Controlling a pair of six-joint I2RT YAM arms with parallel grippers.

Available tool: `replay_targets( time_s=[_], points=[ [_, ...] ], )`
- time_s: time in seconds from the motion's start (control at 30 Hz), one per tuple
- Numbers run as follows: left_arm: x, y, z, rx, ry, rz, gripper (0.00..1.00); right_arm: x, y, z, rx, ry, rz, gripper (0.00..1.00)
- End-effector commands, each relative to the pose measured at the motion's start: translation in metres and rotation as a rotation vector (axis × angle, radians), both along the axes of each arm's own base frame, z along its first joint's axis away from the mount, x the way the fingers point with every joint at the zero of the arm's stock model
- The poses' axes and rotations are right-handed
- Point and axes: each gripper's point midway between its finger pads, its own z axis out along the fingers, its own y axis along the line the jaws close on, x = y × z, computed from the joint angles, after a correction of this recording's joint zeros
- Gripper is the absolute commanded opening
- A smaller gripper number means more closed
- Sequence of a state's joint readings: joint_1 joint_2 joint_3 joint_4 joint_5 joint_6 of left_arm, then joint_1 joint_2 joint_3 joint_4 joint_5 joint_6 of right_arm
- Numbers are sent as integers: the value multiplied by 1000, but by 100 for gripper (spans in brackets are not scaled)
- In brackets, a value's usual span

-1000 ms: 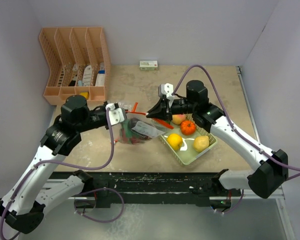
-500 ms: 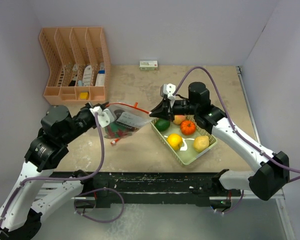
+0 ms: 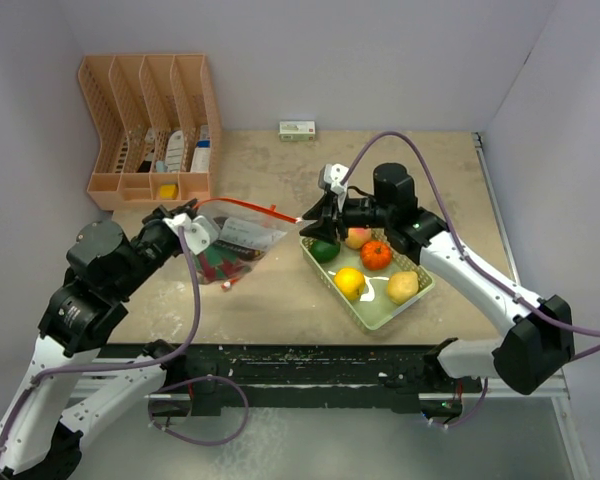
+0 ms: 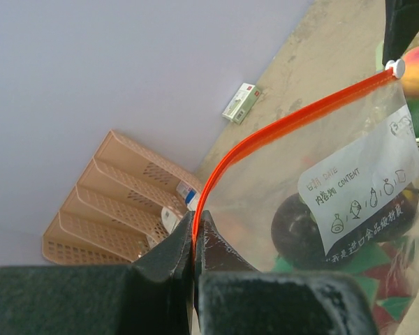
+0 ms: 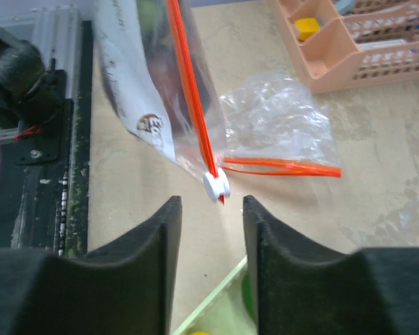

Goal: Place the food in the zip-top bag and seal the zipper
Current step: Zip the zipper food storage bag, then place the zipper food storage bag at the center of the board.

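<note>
Left gripper (image 4: 195, 222) fingers (image 4: 169, 252) pinched fully together on the thin orange-red plastic zipper strip (image 4: 279, 125) at its near end, so the crinkly transparent zip-top bag (image 4: 265, 188) hangs from that corner

Right gripper (image 5: 211, 204) fingers (image 5: 160, 234) parted with a narrow gap. The small white slider tab (image 5: 215, 186) sits right at the fingertips, in line with the gap, nothing clamped

Zipper strip spans between the two grippers, with the slider tab at the right gripper's end. The bag hangs below it, just left of the pale green rectangular plastic tray (image 3: 382, 308), over the beige tabletop (image 3: 430, 180)

Inside the bag: a dark purple round toy fruit (image 4: 297, 222) partly behind the white printed label (image 4: 363, 188), with red and green toy pieces (image 4: 356, 279) lower down

In the tray: a green round toy (image 3: 325, 250), a peach-coloured toy (image 3: 357, 237), a red-orange toy tomato (image 3: 376, 255), a yellow toy lemon (image 3: 349, 283) and a yellow toy pear (image 3: 402, 287)

Crumpled clear plastic (image 5: 276, 129) with its own orange-red strip lies on the table beside the bag, seen in the right wrist view

Peach slotted plastic organizer (image 3: 150, 120) at the far left by the wall, small white-green box (image 3: 297, 129) at the far edge
</note>
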State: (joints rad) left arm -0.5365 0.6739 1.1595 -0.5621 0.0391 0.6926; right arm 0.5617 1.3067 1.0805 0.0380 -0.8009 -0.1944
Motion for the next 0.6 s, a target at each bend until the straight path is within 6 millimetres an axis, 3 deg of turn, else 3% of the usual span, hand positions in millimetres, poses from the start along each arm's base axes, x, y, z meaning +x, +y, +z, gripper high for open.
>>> replay_targets(
  time_s=[0.0, 0.13, 0.2, 0.4, 0.57],
  points=[
    [1, 16, 49, -121, -119, 83, 0, 20, -6, 20, 26, 21, -126, 55],
    [13, 23, 45, -190, -82, 167, 0, 36, -8, 34, 49, 55, -229, 86],
    [20, 41, 51, -280, -97, 290, 0, 39, -8, 36, 63, 71, -254, 97],
    [19, 115, 59, -474, -183, 725, 0, 51, 1, 12, 26, 173, -262, 99],
    [15, 137, 40, -580, -156, 897, 3, 70, 10, -8, 24, 272, -326, 98]
  ],
)
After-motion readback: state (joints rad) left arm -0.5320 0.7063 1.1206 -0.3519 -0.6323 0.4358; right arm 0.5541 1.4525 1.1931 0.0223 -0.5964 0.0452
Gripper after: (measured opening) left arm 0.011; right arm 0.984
